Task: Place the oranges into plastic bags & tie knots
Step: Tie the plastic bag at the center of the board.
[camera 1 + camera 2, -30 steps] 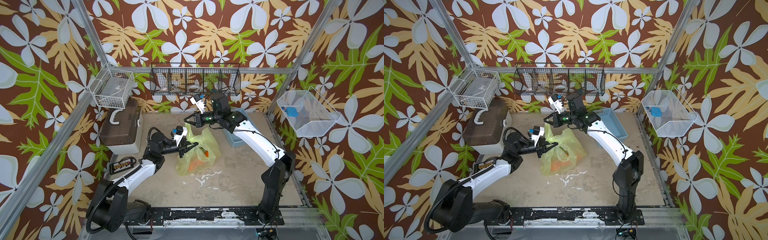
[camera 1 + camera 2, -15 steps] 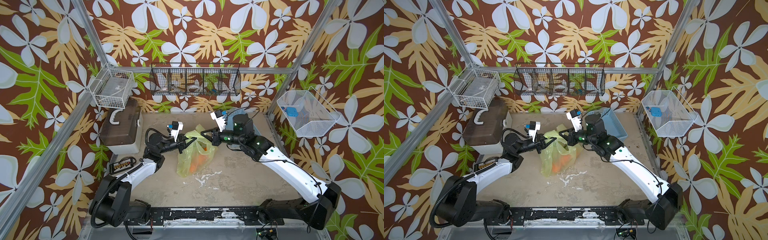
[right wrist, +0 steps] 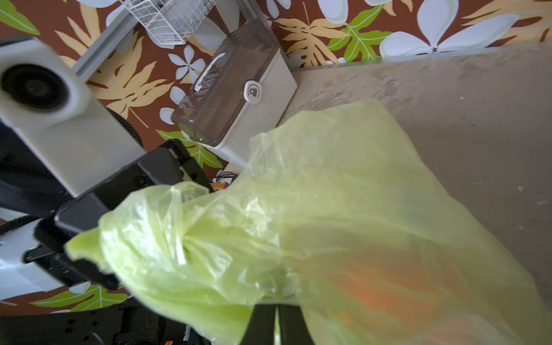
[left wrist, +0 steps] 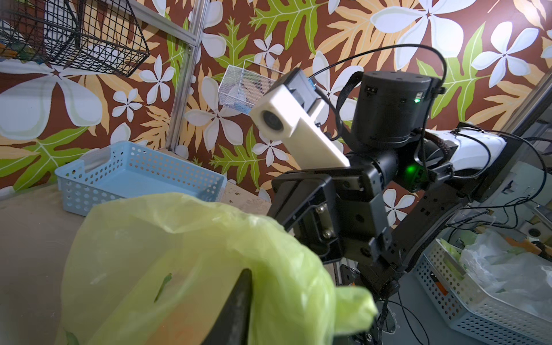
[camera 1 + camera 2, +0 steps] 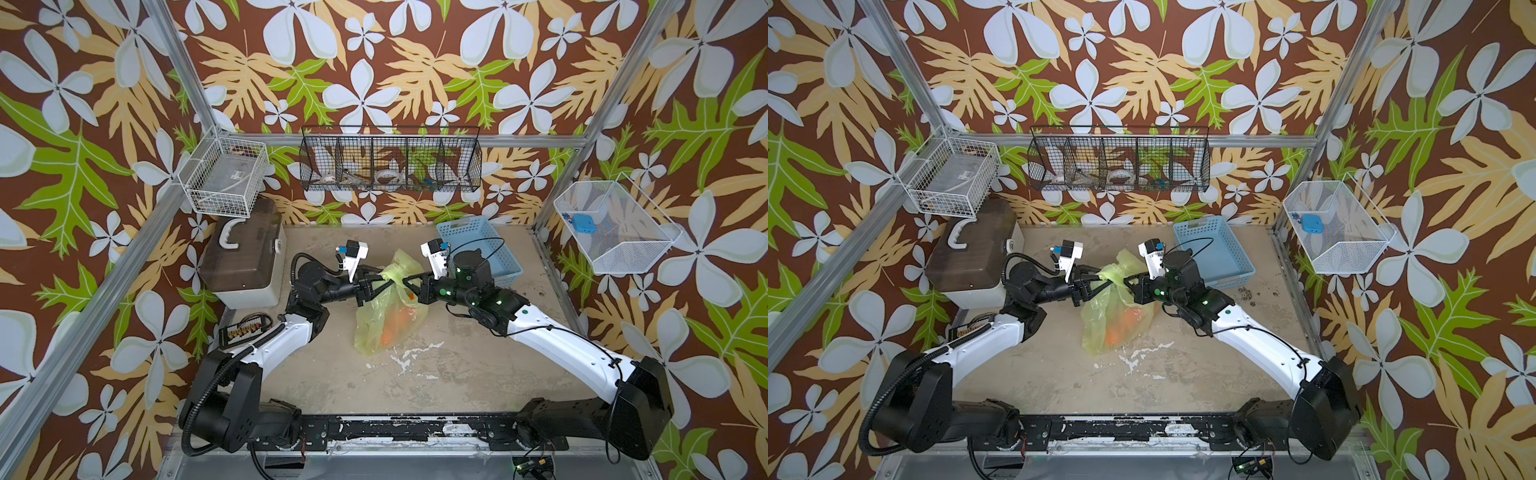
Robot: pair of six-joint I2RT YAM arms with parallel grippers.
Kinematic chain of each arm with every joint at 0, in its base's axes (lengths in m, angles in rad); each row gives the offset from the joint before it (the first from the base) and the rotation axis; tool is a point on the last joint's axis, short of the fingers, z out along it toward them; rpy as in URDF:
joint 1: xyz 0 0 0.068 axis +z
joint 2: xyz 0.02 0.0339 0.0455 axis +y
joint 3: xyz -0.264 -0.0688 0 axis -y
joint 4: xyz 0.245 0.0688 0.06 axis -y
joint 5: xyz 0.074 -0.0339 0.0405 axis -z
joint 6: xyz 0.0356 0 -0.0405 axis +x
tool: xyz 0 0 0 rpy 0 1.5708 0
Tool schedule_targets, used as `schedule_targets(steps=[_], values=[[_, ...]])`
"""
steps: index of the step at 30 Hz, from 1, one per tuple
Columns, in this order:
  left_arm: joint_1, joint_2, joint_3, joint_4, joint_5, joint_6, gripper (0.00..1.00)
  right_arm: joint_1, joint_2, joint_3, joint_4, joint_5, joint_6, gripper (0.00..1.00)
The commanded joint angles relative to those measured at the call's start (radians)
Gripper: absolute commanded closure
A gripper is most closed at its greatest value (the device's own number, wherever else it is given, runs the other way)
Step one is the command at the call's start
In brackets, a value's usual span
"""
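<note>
Right gripper (image 5: 409, 280) is closed tight on the thin plastic near the top of the bag (image 5: 370, 328). In the right wrist view both fingers (image 3: 263, 325) are pressed together with yellow-green film caught between them.

Left gripper (image 5: 390, 277) faces it tip to tip, almost touching. Its jaws stand a little apart, a narrow gap, and the bunched top (image 3: 179, 239) of the bag sits at that gap. Left wrist view shows one dark finger (image 4: 239, 304) with film draped round it. Can't tell if the left pads actually press the plastic. Also can't tell if the bunch is a tied knot or just twisted film.

The bag hangs from the two sets of fingertips and spreads out below them, and its lower end reaches the table (image 5: 436, 374). Both top views show the same layout.

Oranges (image 5: 395, 326) are inside the bag, in its lower half, below the right gripper and a bit toward the arm bases. They only show as an orange blur through the film, so the count isn't readable.

Blue basket (image 5: 469, 232) is behind the right gripper at the back of the table, apart from the bag. Box with brown lid (image 5: 241, 257) is off to the outer side of the left gripper, behind its wrist and well apart from the bag.
</note>
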Motion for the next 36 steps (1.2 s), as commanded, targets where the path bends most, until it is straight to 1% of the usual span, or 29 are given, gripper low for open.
schedule_targets(steps=[1, 7, 8, 9, 11, 13, 19, 26, 27, 28, 30, 32, 33, 34, 36], values=[[0.000, -0.022, -0.002, -0.059, 0.073, 0.045, 0.65, 0.001, 0.003, -0.002, -0.001, 0.039, -0.003, 1.00], [-0.001, -0.044, -0.024, -0.104, 0.117, 0.053, 0.61, 0.003, 0.001, -0.022, 0.016, 0.027, 0.008, 1.00], [0.000, -0.046, -0.026, -0.104, 0.121, 0.054, 0.59, 0.003, 0.001, -0.024, 0.016, 0.028, 0.008, 1.00], [0.000, -0.046, -0.028, -0.098, 0.111, 0.050, 0.56, 0.003, 0.001, -0.026, 0.019, 0.025, 0.009, 1.00], [0.000, -0.044, -0.033, -0.036, 0.095, 0.012, 0.56, 0.004, 0.001, -0.032, 0.026, 0.019, 0.012, 1.00], [-0.001, -0.033, -0.020, -0.012, 0.075, -0.008, 0.55, 0.006, 0.001, -0.035, 0.028, 0.012, 0.014, 1.00], [-0.006, 0.002, 0.022, -0.010, 0.008, -0.014, 0.55, 0.017, 0.001, -0.044, 0.033, 0.012, 0.014, 1.00], [-0.037, 0.011, 0.024, -0.022, -0.047, 0.010, 0.53, 0.020, -0.001, -0.058, 0.035, 0.017, 0.012, 1.00], [-0.041, 0.012, 0.025, -0.023, -0.050, 0.012, 0.49, 0.020, 0.000, -0.058, 0.035, 0.016, 0.012, 1.00], [-0.047, 0.014, 0.027, -0.023, -0.052, 0.015, 0.43, 0.019, 0.001, -0.057, 0.035, 0.016, 0.013, 1.00], [-0.057, 0.015, 0.030, -0.037, -0.065, 0.029, 0.42, 0.019, 0.001, -0.059, 0.035, 0.016, 0.013, 1.00], [-0.073, 0.018, 0.040, -0.073, -0.096, 0.058, 0.44, 0.019, 0.001, -0.060, 0.035, 0.016, 0.012, 1.00], [-0.080, 0.021, 0.051, -0.096, -0.106, 0.075, 0.48, 0.019, 0.002, -0.061, 0.036, 0.016, 0.013, 1.00], [-0.085, 0.025, 0.064, -0.133, -0.130, 0.099, 0.57, 0.020, 0.004, -0.060, 0.035, 0.016, 0.012, 1.00], [-0.092, 0.029, 0.089, -0.200, -0.175, 0.140, 0.81, 0.020, 0.002, -0.062, 0.033, 0.021, 0.009, 1.00]])
